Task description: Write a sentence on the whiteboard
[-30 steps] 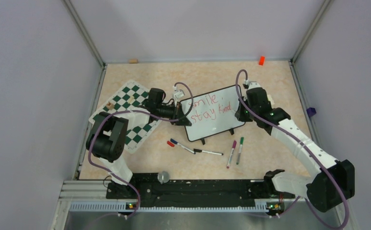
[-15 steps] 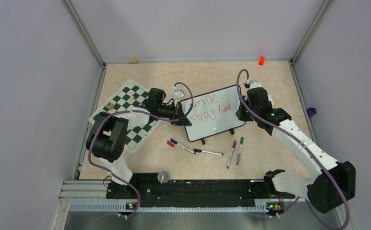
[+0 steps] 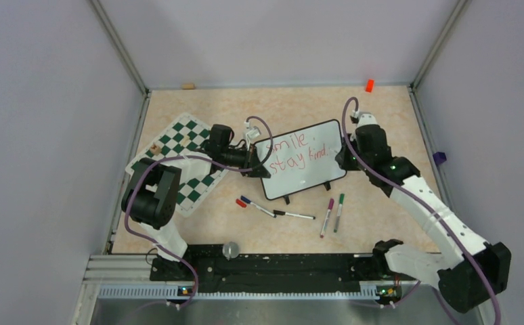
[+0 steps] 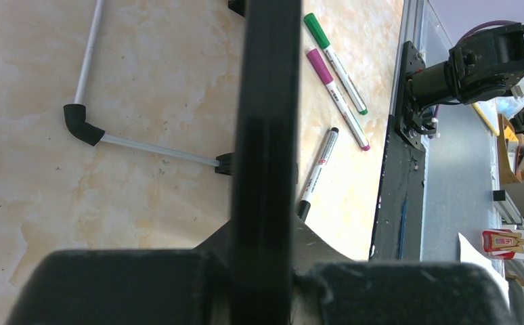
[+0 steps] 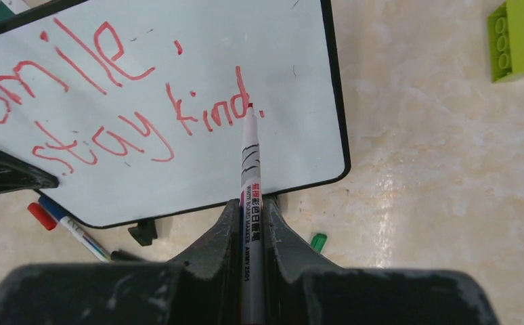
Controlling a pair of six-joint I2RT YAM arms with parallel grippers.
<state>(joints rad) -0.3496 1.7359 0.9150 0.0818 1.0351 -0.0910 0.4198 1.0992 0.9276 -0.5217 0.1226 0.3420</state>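
The whiteboard stands tilted at mid-table, with the sentence in red in two lines: "smile." above "stay kind." My left gripper is shut on the board's left edge. In the left wrist view that black frame runs edge-on between the jaws. At the board's right edge, my right gripper is shut on a red marker. Its tip sits by the full stop after "kind" in the sentence on the whiteboard. I cannot tell whether the tip touches the surface.
A green-and-white chess mat lies left of the board. In front of the board lie a blue marker, a black one, a purple one and a green one. An orange block sits at the back. A green brick lies to the right.
My right gripper has risen a little with the marker, still over the board. The left arm and the board have not moved.
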